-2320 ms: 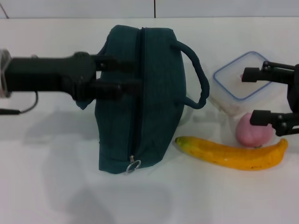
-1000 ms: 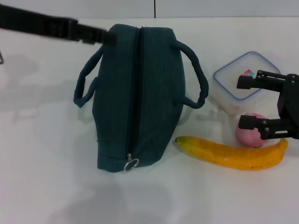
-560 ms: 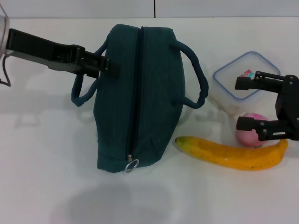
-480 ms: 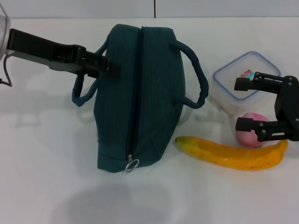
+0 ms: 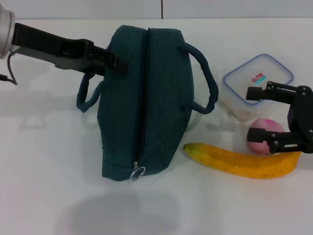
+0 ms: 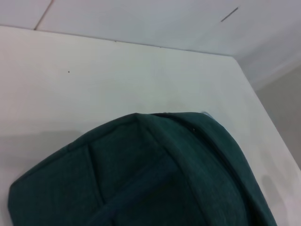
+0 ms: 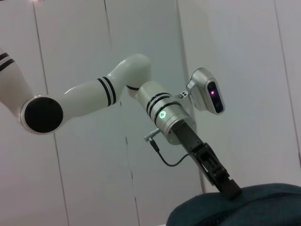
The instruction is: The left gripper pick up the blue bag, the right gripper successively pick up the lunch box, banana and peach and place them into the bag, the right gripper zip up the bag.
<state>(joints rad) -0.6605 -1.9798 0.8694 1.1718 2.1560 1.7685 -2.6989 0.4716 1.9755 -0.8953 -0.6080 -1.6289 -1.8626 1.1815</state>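
I see the dark teal fabric bag (image 5: 146, 103) with two loop handles standing on the white counter (image 5: 49, 186), its zipper running along the top and the metal pull ring (image 5: 138, 172) at the end nearest me. My left tool (image 5: 115, 62), a long black two-finger unit on a silver wrist, reaches in from the left and sits at the bag's upper far corner, just above the left handle (image 5: 87, 95); I cannot tell whether its fingers are spread or pinching. From the right wrist camera the same left tool (image 7: 229, 187) meets the top of the bag (image 7: 235, 207), with the green ring (image 7: 162, 113) glowing on its wrist.

My right tool (image 5: 254, 113), black with slim parallel fingers, is spread wide and gripping nothing, one finger over the clear rectangular plastic lunch box (image 5: 257, 83) with a blue rim, the other over the small round pink peach (image 5: 266, 139). The long curved orange-yellow banana (image 5: 239, 160) lies on the counter just in front of the peach, its stem end near the bag. The left wrist camera shows the bag's fabric top (image 6: 155, 179), with the counter and the wall beyond.
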